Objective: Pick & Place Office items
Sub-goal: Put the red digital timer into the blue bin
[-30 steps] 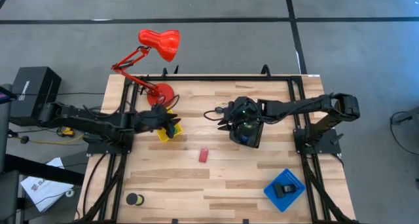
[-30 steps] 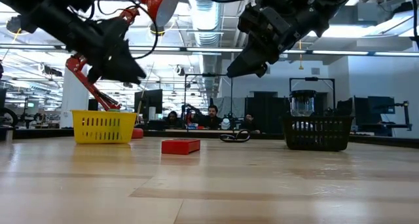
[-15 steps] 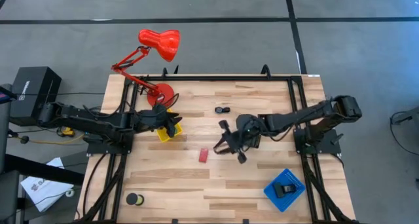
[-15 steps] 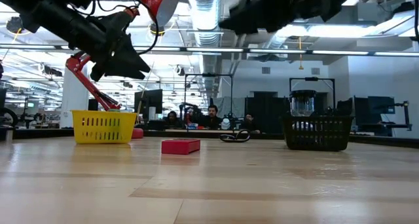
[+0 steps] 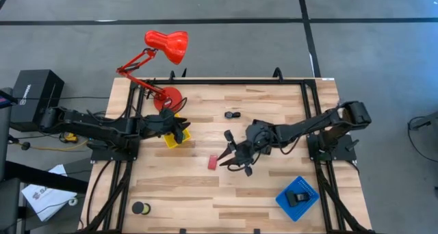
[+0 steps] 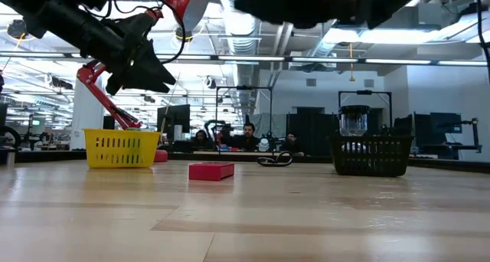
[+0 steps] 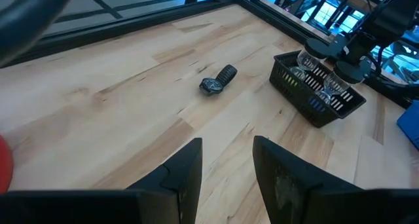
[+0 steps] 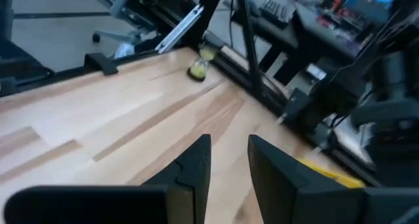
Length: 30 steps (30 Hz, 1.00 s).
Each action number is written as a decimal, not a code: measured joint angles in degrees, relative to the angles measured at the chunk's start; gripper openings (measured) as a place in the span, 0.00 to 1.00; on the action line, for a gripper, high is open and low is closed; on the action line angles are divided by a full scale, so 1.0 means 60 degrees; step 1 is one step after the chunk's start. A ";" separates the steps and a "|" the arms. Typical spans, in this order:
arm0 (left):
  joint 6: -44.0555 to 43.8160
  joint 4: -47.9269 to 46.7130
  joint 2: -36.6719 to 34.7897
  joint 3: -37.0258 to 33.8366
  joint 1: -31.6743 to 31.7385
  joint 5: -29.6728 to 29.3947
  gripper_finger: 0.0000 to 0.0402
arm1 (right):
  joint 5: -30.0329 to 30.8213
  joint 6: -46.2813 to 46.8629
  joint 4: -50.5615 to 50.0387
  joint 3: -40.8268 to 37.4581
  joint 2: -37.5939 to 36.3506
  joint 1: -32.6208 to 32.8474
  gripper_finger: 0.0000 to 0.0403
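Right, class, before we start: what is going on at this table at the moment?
Two dark robot arms are sorting small office items. The right gripper hangs over the middle of the wooden table, beside the small red block, with its fingers slightly apart and nothing between them. The left gripper waits above the yellow basket, also empty.

The counter (image 5: 274,186) is pale, smooth butcher-block wood with a faint sheen. The yellow basket (image 6: 121,149) at nine o'clock looks like glossy slatted plastic.
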 joint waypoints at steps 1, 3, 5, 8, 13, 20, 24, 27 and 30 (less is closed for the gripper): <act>0.0001 0.0001 0.0000 0.0000 0.0000 -0.0001 0.33 | 0.0000 -0.0002 -0.0047 -0.0003 0.0147 -0.0013 0.23; 0.0001 0.0000 0.0000 0.0000 0.0000 -0.0002 0.33 | 0.0000 0.0017 -0.0256 0.0164 0.0549 -0.0013 0.23; 0.0001 0.0002 0.0000 0.0000 0.0000 -0.0006 0.33 | 0.0000 0.0028 -0.0786 0.0523 0.0885 -0.0016 0.23; 0.0002 0.0002 0.0000 0.0000 0.0000 -0.0012 0.33 | 0.0002 0.0216 -0.1717 0.1361 0.1365 -0.0015 0.23; 0.0002 -0.0001 0.0000 0.0000 0.0000 -0.0039 0.33 | 0.0000 0.0152 -0.3913 0.2844 0.2219 0.0056 0.23; 0.0001 -0.0003 0.0000 0.0000 0.0000 -0.0035 0.33 | 0.0009 -0.0850 -0.7461 0.4972 0.3512 0.0049 0.23; 0.0002 -0.0005 0.0000 0.0000 0.0000 -0.0035 0.33 | 0.0071 -0.1232 -0.8511 0.6009 0.4359 0.0056 0.23; 0.0002 -0.0015 0.0000 0.0000 0.0000 -0.0035 0.33 | 0.0554 -0.1225 -0.9084 0.6679 0.4810 0.0056 0.23; 0.0002 -0.0010 0.0000 0.0000 -0.0001 -0.0032 0.33 | 0.1446 -0.1184 -0.9487 0.7270 0.5108 0.0059 0.23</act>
